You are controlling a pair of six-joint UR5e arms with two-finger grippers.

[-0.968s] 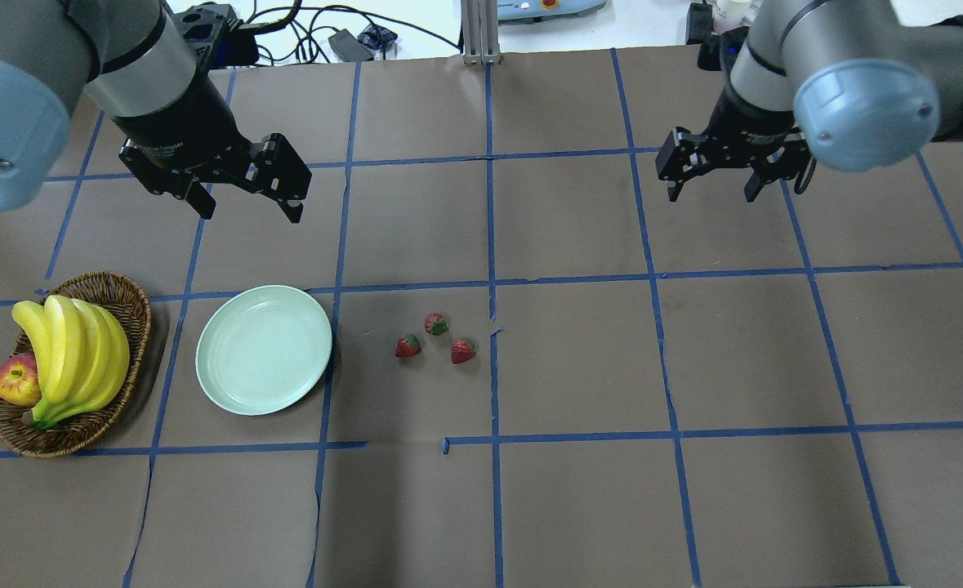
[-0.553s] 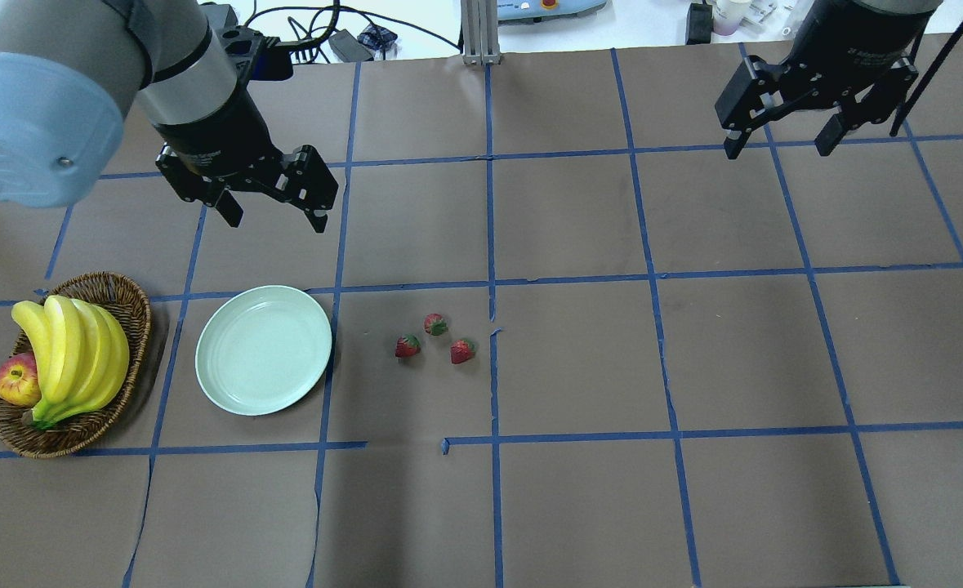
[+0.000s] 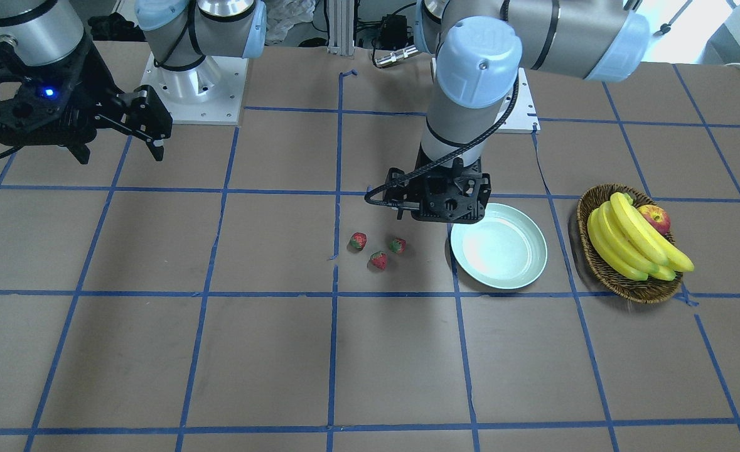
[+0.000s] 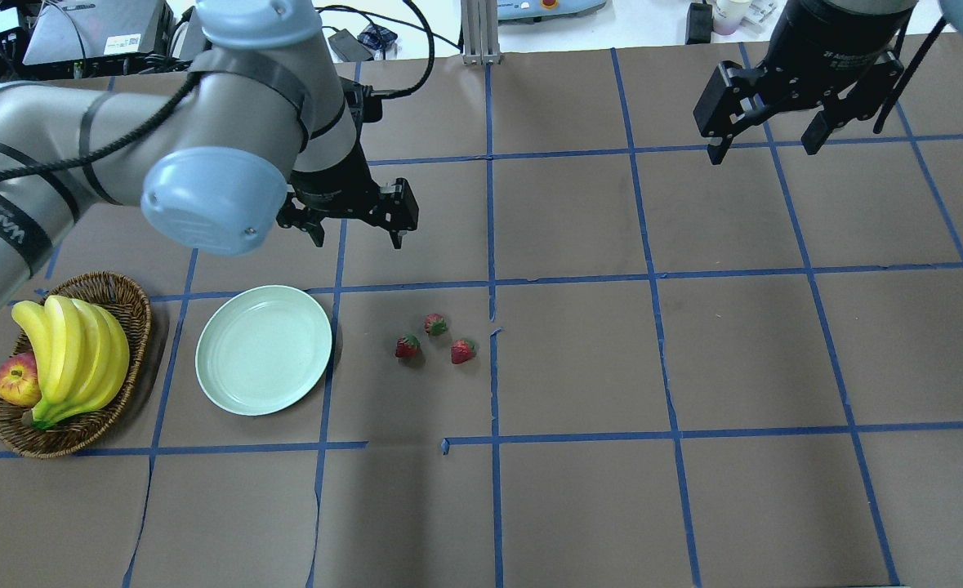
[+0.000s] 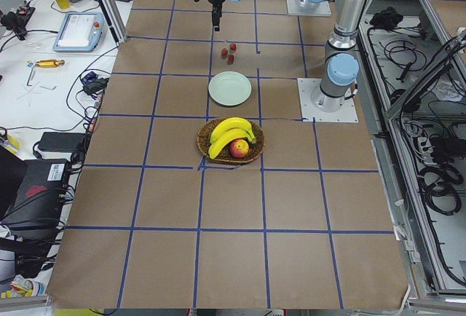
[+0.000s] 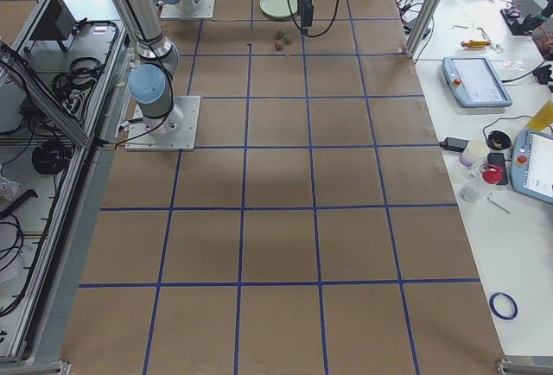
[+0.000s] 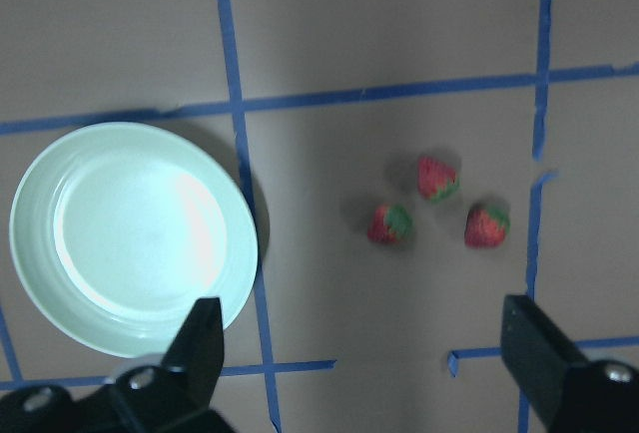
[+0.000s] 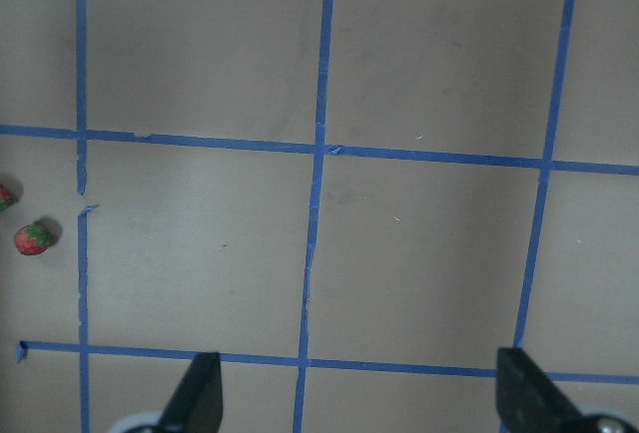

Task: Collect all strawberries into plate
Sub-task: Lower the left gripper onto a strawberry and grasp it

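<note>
Three small red strawberries (image 4: 407, 346) (image 4: 435, 324) (image 4: 462, 351) lie close together on the brown table near its middle. The pale mint plate (image 4: 263, 349) sits empty just to their left. My left gripper (image 4: 358, 237) hangs open above the table, beyond the gap between plate and berries. In the left wrist view the plate (image 7: 130, 223) and the strawberries (image 7: 437, 177) (image 7: 389, 223) (image 7: 486, 225) show beyond the open fingers (image 7: 200, 343). My right gripper (image 4: 763, 151) is open and empty at the far right, well away from the fruit.
A brown wicker basket (image 4: 73, 437) with bananas (image 4: 73, 351) and a red-yellow apple (image 4: 17, 380) stands left of the plate. Blue tape lines grid the table. Cables and boxes lie beyond the table's far edge.
My left gripper has swung to the right, from beyond the plate toward the strawberries. The right gripper has moved up toward the table's far edge. The fruit and plate have not moved.
</note>
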